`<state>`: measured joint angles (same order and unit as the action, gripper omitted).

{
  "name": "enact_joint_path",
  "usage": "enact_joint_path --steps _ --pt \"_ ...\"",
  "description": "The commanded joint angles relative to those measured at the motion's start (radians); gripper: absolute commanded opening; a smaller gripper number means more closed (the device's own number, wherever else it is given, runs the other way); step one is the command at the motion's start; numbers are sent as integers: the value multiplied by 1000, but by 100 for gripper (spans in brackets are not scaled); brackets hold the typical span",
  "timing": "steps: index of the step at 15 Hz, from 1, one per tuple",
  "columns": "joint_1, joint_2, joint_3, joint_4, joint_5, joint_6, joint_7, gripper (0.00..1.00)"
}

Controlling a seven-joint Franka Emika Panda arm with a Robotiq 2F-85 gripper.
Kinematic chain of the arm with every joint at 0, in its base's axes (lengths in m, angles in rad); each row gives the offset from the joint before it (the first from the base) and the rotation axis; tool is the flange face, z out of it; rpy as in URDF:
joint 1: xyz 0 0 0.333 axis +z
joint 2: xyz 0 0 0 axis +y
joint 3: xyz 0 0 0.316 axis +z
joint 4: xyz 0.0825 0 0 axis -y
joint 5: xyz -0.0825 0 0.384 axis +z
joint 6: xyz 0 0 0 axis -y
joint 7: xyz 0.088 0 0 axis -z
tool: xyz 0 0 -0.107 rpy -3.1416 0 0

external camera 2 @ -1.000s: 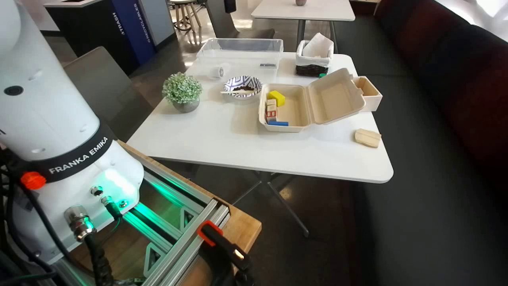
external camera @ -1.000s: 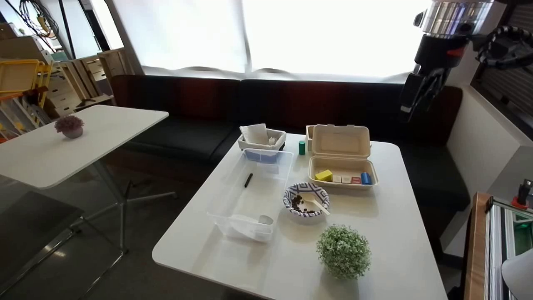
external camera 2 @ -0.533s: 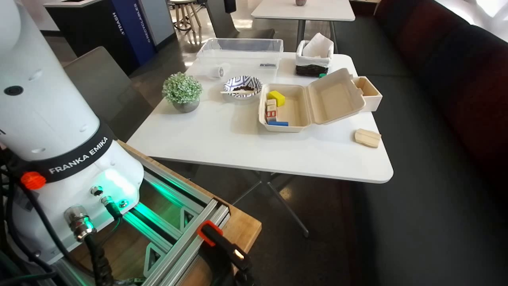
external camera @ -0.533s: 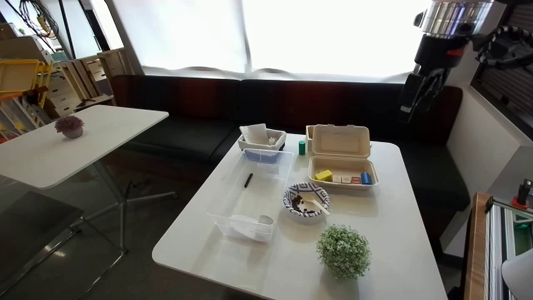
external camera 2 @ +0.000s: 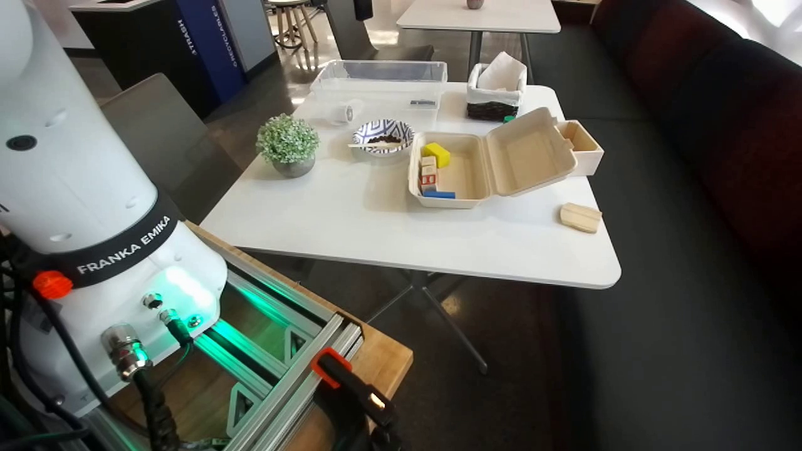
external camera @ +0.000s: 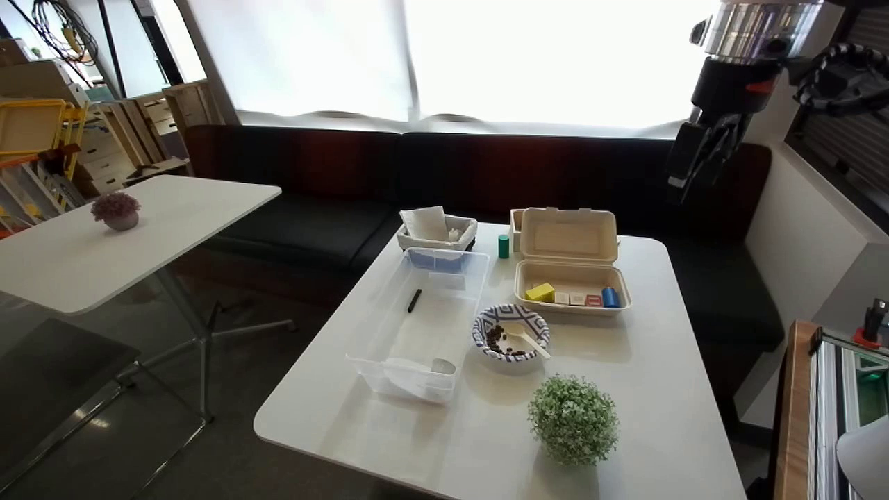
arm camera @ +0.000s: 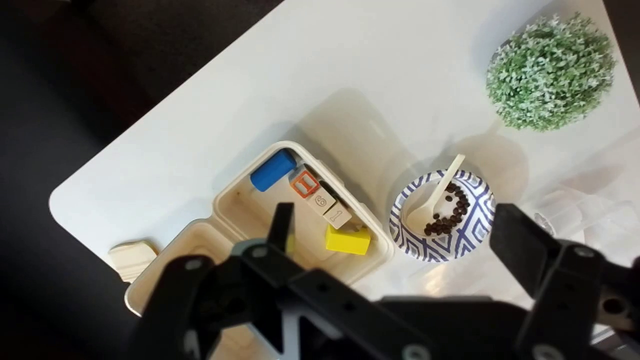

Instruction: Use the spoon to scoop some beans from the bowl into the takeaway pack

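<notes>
In the wrist view we see the tool (arm camera: 393, 217) spread, the spoon (arm camera: 440, 190) in the bowl (arm camera: 475, 225) by the beans (arm camera: 441, 228), handle overhanging, presumably for grasping. In an exterior view the takeaway pack (external camera: 569, 236) gapes, likely for filling; the dark tool reads poorly

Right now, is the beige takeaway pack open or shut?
The takeaway pack is open: in both exterior views its lid is tilted back, and the wrist view shows the yellow block inside, uncovered.

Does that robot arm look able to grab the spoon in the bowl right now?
Probably yes, once lowered: the gripper hangs open and empty, and in the wrist view nothing lies over the spoon, whose handle pokes out past the rim of the bowl.
</notes>
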<state>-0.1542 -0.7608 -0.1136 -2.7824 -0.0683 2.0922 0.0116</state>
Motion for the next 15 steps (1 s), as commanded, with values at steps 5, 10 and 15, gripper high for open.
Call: enact_joint_path --steps 5,10,15 --pt "22 286 186 93 78 54 380 100" --pt "33 572 305 160 85 263 733 100" --pt "93 841 251 284 114 479 803 100"
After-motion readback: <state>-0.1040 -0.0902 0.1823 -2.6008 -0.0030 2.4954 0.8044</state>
